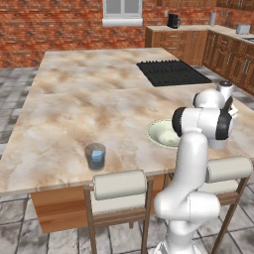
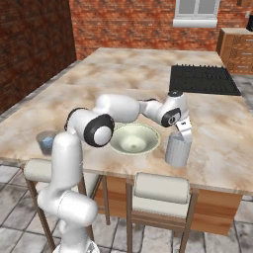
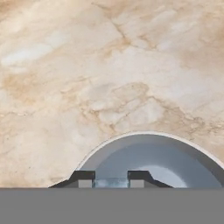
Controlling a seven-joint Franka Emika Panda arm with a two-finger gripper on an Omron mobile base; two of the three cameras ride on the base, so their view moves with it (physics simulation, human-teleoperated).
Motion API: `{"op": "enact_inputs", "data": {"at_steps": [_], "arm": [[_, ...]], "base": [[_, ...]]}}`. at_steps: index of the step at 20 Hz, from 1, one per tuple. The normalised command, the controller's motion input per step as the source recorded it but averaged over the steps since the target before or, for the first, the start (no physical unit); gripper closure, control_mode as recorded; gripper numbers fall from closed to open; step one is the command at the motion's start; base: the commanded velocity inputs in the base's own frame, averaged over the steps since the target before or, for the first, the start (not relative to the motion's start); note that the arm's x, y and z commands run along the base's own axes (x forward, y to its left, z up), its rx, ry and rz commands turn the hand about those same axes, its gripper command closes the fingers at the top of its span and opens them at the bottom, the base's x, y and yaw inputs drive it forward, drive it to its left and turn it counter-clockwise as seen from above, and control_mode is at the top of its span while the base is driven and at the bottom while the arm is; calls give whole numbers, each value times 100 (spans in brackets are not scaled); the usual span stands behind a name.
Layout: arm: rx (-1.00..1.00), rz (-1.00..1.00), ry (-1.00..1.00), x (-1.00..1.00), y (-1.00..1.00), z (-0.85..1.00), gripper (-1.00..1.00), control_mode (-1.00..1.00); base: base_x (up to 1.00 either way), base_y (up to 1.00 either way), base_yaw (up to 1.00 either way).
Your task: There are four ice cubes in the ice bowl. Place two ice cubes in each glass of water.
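We see a countertop of polished marble-like stone, beige with rusty veins, smooth and faintly shiny. On it sits a glossy, cream-green bowl that looks like glazed ceramic. Of two tumblers, the one near the counter's edge looks like smooth grey see-through glass, and the one beside the bowl looks opaque grey. A pale blue ice cube between the dark matt fingertips looks translucent. The cooktop is matt black. The stools have padded off-white cushions on brown wooden frames. The wall is rough red brick.
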Motion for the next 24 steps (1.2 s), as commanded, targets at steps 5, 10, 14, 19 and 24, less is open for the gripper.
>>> {"op": "enact_inputs", "data": {"at_steps": [5,10,14,19,24], "arm": [[0,0,-2,-43,-19,0,-100,-100],[0,0,-11,-85,-18,2,-100,-100],[0,0,-13,-40,2,4,-100,-100],[-1,-2,-17,9,42,1,-100,-100],[-1,0,-7,25,43,3,-100,-100]], "base": [[0,0,0],[0,0,0],[0,0,0],[0,0,0],[0,0,0]]}}
